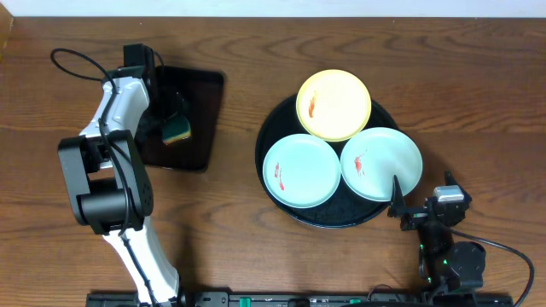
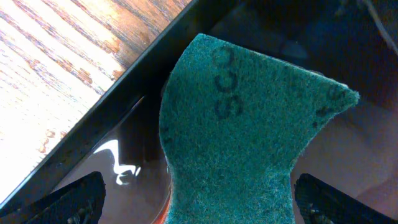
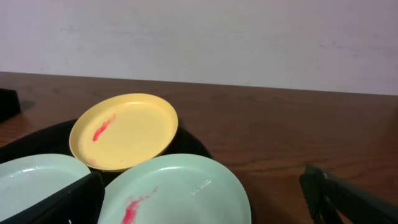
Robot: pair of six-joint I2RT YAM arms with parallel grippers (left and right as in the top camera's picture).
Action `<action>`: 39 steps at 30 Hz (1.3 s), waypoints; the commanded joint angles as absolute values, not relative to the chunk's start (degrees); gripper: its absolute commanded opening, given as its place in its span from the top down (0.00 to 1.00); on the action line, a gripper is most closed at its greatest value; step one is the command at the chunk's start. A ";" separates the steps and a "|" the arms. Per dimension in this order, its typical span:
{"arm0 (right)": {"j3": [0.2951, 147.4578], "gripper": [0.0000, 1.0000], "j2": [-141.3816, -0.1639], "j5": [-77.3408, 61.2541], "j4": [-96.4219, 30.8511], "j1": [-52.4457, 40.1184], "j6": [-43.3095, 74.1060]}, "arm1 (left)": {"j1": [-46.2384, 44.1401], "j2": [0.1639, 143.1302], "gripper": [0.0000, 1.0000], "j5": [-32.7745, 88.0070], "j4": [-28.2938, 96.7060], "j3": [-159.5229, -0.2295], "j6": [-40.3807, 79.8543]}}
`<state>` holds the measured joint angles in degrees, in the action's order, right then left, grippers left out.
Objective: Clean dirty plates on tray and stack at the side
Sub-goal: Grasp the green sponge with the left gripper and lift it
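Three plates lie on the round black tray (image 1: 333, 217): a pale yellow plate (image 1: 333, 104) at the back, a mint plate (image 1: 300, 170) at front left and a second mint plate (image 1: 381, 162) at front right. Each has a red smear. My right gripper (image 1: 403, 209) is open beside the tray's front right rim. In the right wrist view its jaws (image 3: 205, 202) span the near mint plate (image 3: 180, 190) without touching it; the yellow plate (image 3: 124, 132) lies behind. My left gripper (image 1: 171, 115) is open over a green sponge (image 1: 177, 130). In the left wrist view the sponge (image 2: 249, 124) sits between the jaws (image 2: 199, 202), untouched.
The sponge lies in a smaller rectangular black tray (image 1: 200, 94) at the back left; its rim shows in the left wrist view (image 2: 124, 93). Bare wooden table lies between the two trays and to the right of the round tray (image 3: 193, 146).
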<state>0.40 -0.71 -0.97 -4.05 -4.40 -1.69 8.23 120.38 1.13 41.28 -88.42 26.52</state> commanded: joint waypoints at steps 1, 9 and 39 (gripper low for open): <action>0.32 0.01 -0.49 -0.45 -4.29 -4.05 -0.91 | 8.38 121.30 0.03 1.08 41.17 -88.75 25.12; 0.32 0.01 -0.49 -0.45 -4.29 -4.05 -0.91 | 7.99 122.23 0.08 5.17 37.43 -86.74 22.70; 0.32 0.01 -0.49 -0.45 -4.29 -4.05 -0.91 | 8.01 120.75 0.92 9.96 39.03 -87.35 22.57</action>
<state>0.40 -0.71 -0.97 -4.03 -4.40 -1.69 8.14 122.69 6.15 38.13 -87.29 22.48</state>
